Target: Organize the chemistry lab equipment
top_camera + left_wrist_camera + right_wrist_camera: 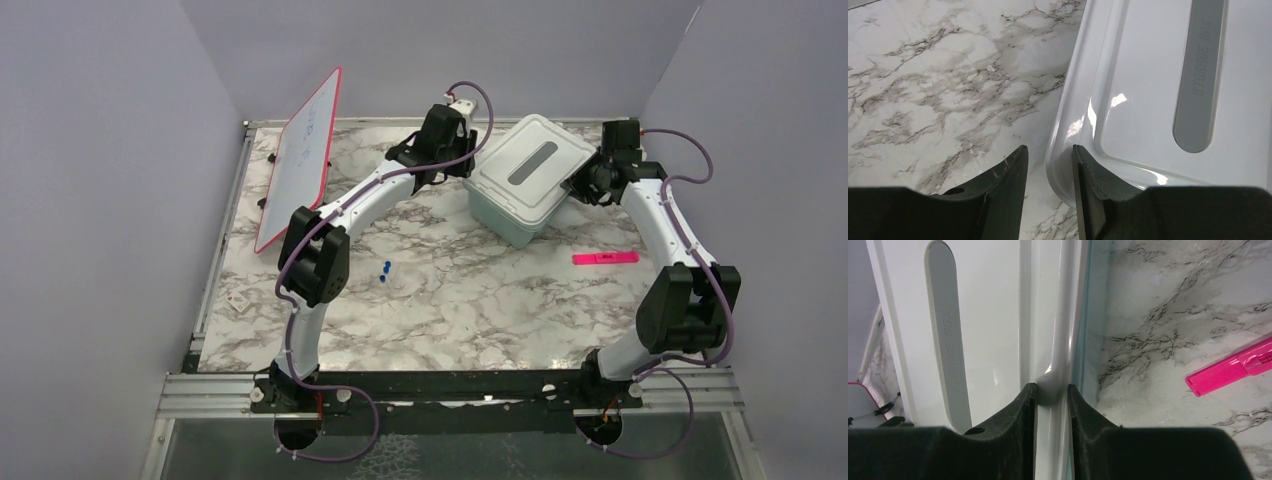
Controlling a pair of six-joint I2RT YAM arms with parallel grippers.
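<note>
Flanking marble tbl [450,320]: lilac walls [100,200]

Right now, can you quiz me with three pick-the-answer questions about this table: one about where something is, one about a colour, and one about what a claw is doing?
1. Where is the pink stick?
A) on a shelf
B) on the table, right of the tub
C) leaning on the whiteboard

2. What colour is the lid?
A) white
B) black
C) yellow

3. What is the right gripper doing?
A) holding the pink stick
B) hanging open over bare table
C) pinching the lid's rim

Answers:
1 B, it lies flat on the marble beside the tub.
2 A, the lid is white above teal walls.
3 C, its fingers squeeze the rim between them.
</note>
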